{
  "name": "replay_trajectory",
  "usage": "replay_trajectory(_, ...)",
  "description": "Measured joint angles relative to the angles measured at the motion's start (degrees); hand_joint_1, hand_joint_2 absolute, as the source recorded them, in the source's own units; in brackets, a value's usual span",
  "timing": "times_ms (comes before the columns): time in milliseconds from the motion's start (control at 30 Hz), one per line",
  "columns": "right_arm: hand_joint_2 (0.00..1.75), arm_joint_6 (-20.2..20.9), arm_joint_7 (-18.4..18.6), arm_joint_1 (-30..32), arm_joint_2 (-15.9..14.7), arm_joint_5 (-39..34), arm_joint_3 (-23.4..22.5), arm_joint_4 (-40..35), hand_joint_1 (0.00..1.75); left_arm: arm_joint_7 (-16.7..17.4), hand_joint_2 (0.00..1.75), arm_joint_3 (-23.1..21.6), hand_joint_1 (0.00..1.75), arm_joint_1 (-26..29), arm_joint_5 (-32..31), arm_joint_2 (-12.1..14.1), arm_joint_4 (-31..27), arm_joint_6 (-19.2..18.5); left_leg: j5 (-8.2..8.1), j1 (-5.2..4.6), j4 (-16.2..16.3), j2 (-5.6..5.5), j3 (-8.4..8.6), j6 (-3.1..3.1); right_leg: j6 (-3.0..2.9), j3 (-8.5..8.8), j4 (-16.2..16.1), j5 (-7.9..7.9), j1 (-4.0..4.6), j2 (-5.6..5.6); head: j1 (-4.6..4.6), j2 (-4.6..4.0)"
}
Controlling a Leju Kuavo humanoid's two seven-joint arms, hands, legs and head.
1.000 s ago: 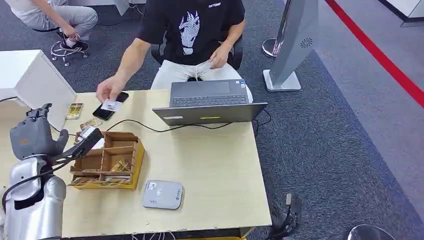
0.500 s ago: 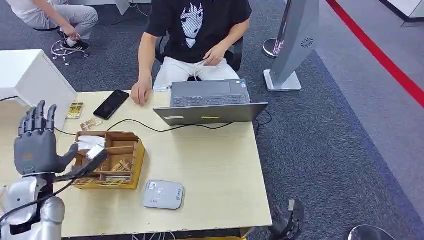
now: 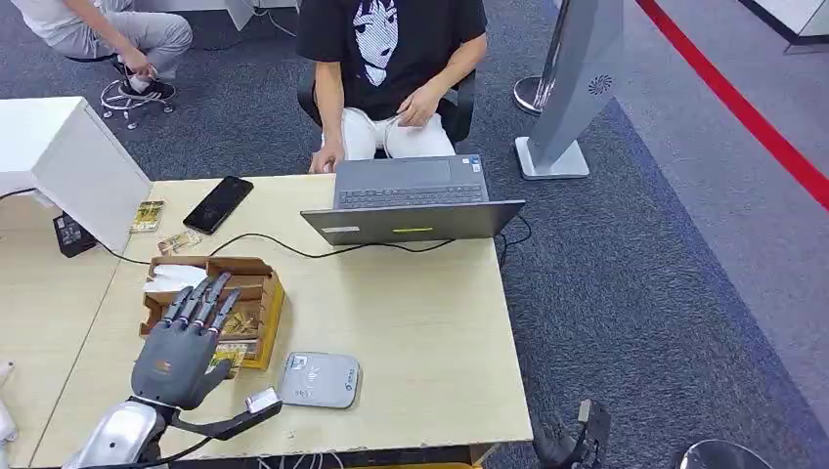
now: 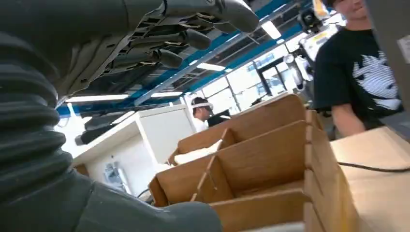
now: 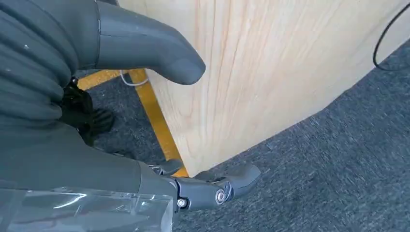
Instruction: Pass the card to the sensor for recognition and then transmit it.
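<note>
My left hand [image 3: 186,344] hovers over the near left part of the wooden divided box [image 3: 256,293], fingers spread and straight, holding nothing. A white card [image 3: 176,277] lies in the box's far left compartment, beyond my fingertips; in the left wrist view the white card [image 4: 198,153] leans in a far compartment of the box [image 4: 270,164], under my fingers [image 4: 193,36]. The grey card sensor [image 3: 319,379] lies flat on the table, just right of my left hand. My right hand [image 5: 72,96] hangs beside the table's side panel [image 5: 270,63], empty.
A seated person [image 3: 391,49] rests a hand at the open laptop [image 3: 411,200]. A black phone [image 3: 217,203], loose cards [image 3: 147,215], a black cable [image 3: 283,249] and a white cabinet [image 3: 59,156] are at the back left. A grey stand [image 3: 577,88] is on the carpet.
My left hand has come down from the raised spot left of the box and moved right over the box's front. The person's hand has drawn back from the phone to the laptop.
</note>
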Motion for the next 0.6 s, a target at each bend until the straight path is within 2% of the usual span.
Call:
replay_trajectory(233, 1.75, -0.17, -0.13, 0.09, 0.00, 0.33, -0.29, -0.15, 0.00, 0.70, 1.75, -0.83, 0.00, 0.30, 1.14, 3.08, -0.50, -0.63, 0.00, 0.00, -0.01, 0.00, 0.00, 0.00, 0.00, 0.00, 0.00, 0.00, 0.00, 0.00, 0.00, 0.00)
replay_trajectory(533, 1.75, -0.15, -0.13, 0.10, 0.00, 0.33, -0.35, -0.24, 0.00, 0.79, 1.75, -1.12, 0.00, 0.30, 1.01, 4.22, -0.77, -0.61, 0.00, -0.01, 0.00, -0.01, 0.00, 0.00, 0.00, 0.01, 0.00, 0.00, 0.00, 0.00, 0.00, 0.00)
replay_trajectory(600, 1.75, -0.20, -0.13, 0.12, 0.00, 0.39, -0.35, -0.31, 0.00, 1.68, 1.75, -1.12, 0.00, 0.30, -0.10, 4.19, -0.79, 0.19, 0.00, -0.01, 0.00, -0.01, 0.00, 0.00, 0.00, 0.01, 0.00, 0.00, 0.00, 0.00, 0.00, 0.00)
